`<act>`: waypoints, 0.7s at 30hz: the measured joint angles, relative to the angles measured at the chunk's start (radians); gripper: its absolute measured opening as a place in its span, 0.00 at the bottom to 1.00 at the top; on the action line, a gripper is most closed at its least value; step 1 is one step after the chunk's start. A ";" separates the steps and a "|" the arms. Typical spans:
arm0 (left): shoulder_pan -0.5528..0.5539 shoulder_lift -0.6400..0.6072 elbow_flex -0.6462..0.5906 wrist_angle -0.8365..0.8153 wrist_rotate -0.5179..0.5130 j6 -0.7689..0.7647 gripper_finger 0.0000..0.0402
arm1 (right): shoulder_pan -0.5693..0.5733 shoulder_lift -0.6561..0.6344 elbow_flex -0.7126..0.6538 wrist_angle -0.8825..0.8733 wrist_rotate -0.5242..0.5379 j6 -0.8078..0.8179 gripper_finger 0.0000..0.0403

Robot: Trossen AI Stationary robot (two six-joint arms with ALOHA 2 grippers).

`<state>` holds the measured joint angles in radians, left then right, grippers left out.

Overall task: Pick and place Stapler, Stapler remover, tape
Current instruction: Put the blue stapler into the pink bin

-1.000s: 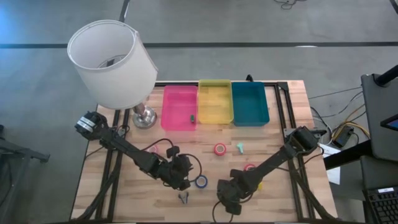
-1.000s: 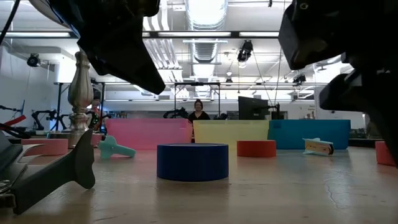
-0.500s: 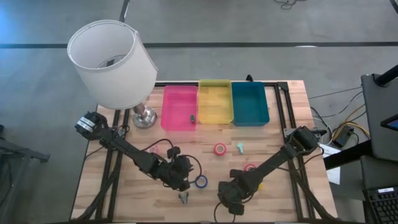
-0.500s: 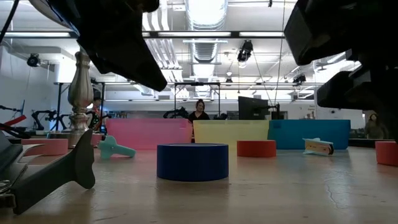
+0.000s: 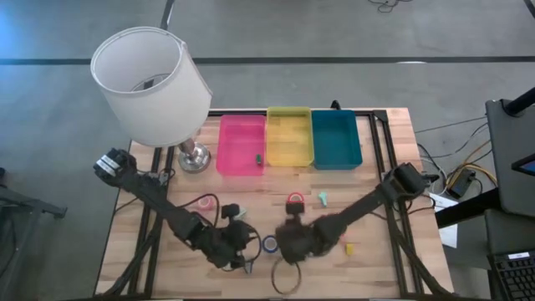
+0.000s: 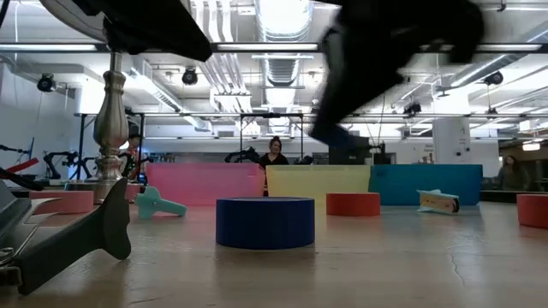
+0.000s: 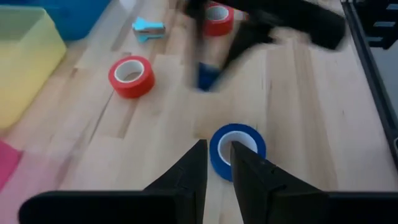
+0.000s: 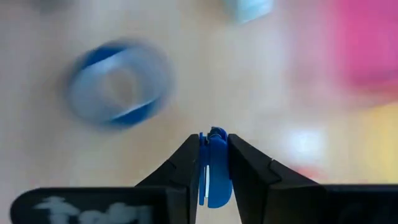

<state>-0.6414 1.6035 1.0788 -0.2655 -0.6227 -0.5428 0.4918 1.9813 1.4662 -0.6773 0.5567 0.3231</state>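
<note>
**Right arm over mid-counter with a blue catch; nothing readable**

The only writing I can find is white lettering on the housing of the right gripper [image 8: 213, 139], and it is too smeared to make out; the tape rolls and bins carry no label I can see.

That gripper's jaws are clamped on a small blue object [image 8: 214, 177]; I cannot tell whether it is the stapler or the remover. The left gripper [image 7: 217, 148] hangs high near the front of the counter [image 5: 368, 180], jaws a narrow slit apart with nothing between them; the blue tape roll [image 6: 265, 222] lies flat just past its tips, close beside the right gripper.

Farther back, a red roll [image 6: 353, 204] lies in front of the yellow bin [image 6: 317, 181]; a pale teal piece [image 6: 438, 201] rests just beside it, before the blue bin [image 6: 424, 181]; a second red roll [image 6: 532, 210] lies off to the right, mostly under the right arm from above; a pink roll [image 6: 62, 202] lies on the left near the lamp [image 5: 150, 84]. The pink bin [image 6: 205, 184] holds a tiny dark green thing [image 5: 260, 157]; a yellow scrap [image 5: 349, 248] lies by the right arm. A person [image 6: 274, 156] stands far behind the bins.

A second ago the right gripper hung at the front edge; it has since swung inward and back toward the blue tape roll; the left gripper has drifted slightly forward.
</note>
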 joint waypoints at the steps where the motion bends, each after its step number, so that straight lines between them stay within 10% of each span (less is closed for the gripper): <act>1: -0.007 0.000 -0.001 -0.009 -0.010 0.001 0.18 | -0.021 -0.012 0.000 0.017 0.054 -0.029 0.17; 8: -0.050 0.010 -0.005 -0.023 -0.033 -0.008 0.18 | -0.242 -0.083 -0.011 0.281 0.056 -0.263 0.17; 15: -0.087 0.010 -0.024 -0.023 -0.097 -0.097 0.18 | -0.512 0.003 -0.013 0.658 -0.380 -0.433 0.17; 21: -0.104 0.010 -0.063 -0.021 -0.123 -0.201 0.18 | -0.637 0.123 -0.001 0.742 -0.426 -0.380 0.17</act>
<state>-0.7459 1.6135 1.0155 -0.2866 -0.7458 -0.7434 -0.1450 2.1044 1.4650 0.0645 0.1310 -0.0571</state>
